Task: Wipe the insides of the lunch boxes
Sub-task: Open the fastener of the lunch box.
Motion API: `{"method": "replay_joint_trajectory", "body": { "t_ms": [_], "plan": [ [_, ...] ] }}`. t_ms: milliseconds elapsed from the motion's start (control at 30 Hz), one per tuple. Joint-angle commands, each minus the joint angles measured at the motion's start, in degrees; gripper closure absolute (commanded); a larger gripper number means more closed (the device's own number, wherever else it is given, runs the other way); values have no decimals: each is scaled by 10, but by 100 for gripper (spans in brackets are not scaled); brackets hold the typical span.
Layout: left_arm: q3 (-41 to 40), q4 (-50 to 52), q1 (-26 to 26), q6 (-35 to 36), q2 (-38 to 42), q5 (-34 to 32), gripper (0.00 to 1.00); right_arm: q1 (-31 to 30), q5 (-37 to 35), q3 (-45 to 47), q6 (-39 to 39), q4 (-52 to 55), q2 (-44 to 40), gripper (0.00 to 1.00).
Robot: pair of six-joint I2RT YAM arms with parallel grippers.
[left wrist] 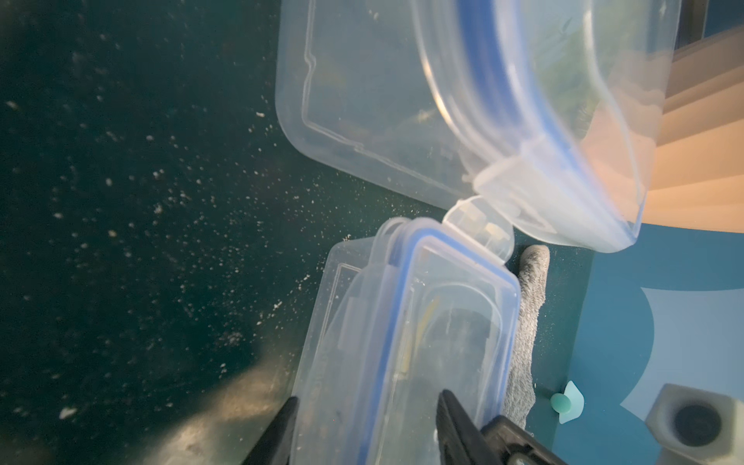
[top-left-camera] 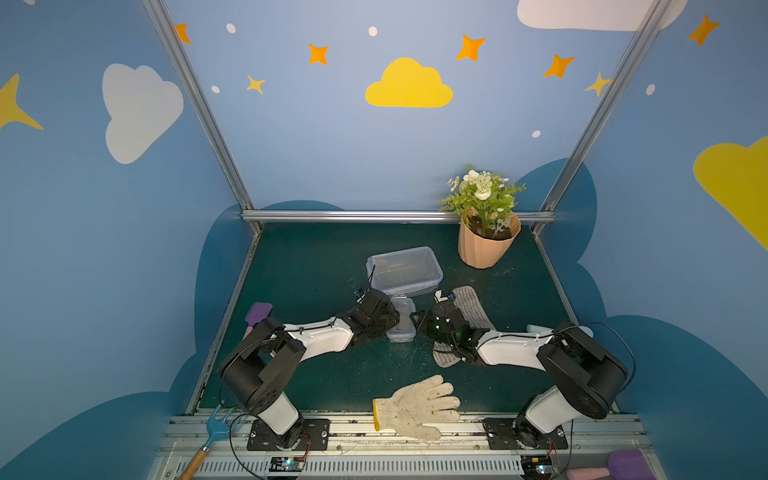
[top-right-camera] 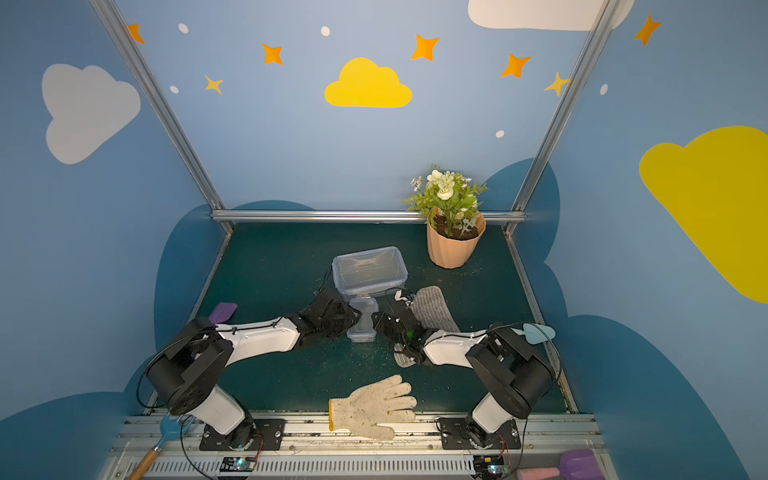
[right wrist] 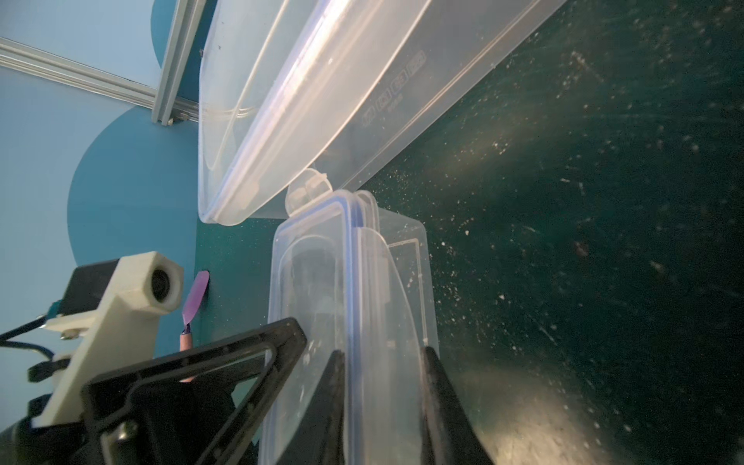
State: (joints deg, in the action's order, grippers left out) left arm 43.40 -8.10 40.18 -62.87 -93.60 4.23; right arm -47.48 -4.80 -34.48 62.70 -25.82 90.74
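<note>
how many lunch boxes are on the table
2. The large lunch box sits at the centre, near the flower pot. The small lunch box sits just in front of it, gripped by the left gripper and right gripper. None seems hidden.

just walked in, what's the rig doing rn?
Both arms are at the small lunch box mid-table. The left gripper clamps its base from one side, the right gripper its blue-rimmed lid from the other, so they look to be opening it; the lid is not yet off. The large lunch box sits right behind. The grey cloth lies unheld under the right arm. No wiping yet.
</note>
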Motion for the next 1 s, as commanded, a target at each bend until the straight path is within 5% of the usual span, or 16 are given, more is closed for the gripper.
{"method": "replay_joint_trajectory", "body": {
  "t_ms": [0,967],
  "plan": [
    [-11,102,12,12,-59,17,50,-29,71,-7,-58,131,17,100],
    [14,134,12,17,-93,14,52,-45,96,-100,-118,290,48,100]
  ]
}}
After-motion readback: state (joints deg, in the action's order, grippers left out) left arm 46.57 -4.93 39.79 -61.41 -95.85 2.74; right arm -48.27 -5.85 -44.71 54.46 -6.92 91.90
